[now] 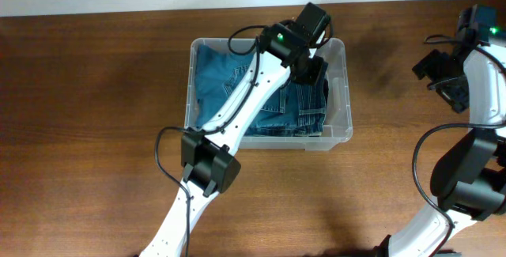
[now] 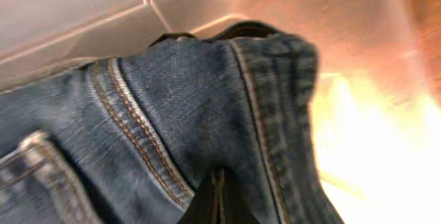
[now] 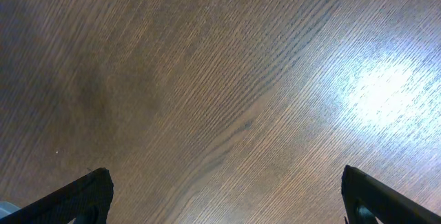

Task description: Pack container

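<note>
- Overhead: the container point(image 1: 338, 134) sits mid-table with the jeans point(image 1: 217, 71) lying inside it. The left gripper point(image 1: 313, 70) is down in its far right corner, and the right gripper point(image 1: 443, 71) is well off to its right.
- Left wrist: the fingers point(image 2: 204, 210) are closed tip to tip against the denim (pinching or just pressing, I cannot tell).
- Right wrist: the jaws are spread wide over bare table point(image 3: 227, 79), holding nothing.
- Packing looks nearly done; pulling clear remains.

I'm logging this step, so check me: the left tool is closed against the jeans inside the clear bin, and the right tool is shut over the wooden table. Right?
Not quite. The right tool is open, not shut: the right wrist view shows its fingers wide apart over the wooden table. The left tool is indeed closed against the jeans inside the clear bin.
</note>
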`<state>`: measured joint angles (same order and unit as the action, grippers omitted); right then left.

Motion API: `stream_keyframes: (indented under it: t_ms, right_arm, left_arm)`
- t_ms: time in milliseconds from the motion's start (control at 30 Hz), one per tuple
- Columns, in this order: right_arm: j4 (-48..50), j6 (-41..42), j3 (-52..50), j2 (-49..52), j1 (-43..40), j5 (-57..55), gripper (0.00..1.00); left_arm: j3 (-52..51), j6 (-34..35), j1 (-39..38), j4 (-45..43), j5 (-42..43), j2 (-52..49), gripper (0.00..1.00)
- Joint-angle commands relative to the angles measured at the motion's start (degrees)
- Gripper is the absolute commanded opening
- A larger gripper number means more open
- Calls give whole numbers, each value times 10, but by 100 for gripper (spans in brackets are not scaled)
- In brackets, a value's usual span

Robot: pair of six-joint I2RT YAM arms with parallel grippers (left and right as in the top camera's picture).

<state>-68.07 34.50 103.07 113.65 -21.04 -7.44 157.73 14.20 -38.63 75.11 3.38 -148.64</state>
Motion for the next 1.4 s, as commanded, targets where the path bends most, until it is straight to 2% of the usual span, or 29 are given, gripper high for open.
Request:
stream_keyframes:
  t_ms: [0,233,333,467,633,767,867,1000,1200,1367]
  right_arm:
    - [0,5,0,3,-4,-7,99]
    - [0,5,0,3,-4,-7,98]
    - [0,5,0,3,-4,-7,98]
    - [0,5,0,3,-4,-7,98]
    - [0,5,0,3,-4,-7,98]
    - [0,5,0,3,-4,-7,98]
    - [0,5,0,3,-4,-7,98]
    - [0,5,0,3,-4,-7,98]
    - [0,5,0,3,-4,-7,98]
    - [0,5,0,3,-4,-7,98]
  left_arm:
    - [5,3,-3,-10,-10,-42,1]
    - [7,3,-4,-63,-10,-71,1]
    - [38,-9,-3,-63,-11,-68,1]
    - [113,-10,4,-2,-17,-63,1]
    - [224,-10,24,141,-36,-51,1]
    - [221,-10,50,216,-104,-17,1]
    - [211,-36,75,216,-61,1,1]
    - [211,-53,106,216,-58,17,1]
    - [131,-77,149,216,-58,72,1]
    - [-71,-89,181,216,-57,188,1]
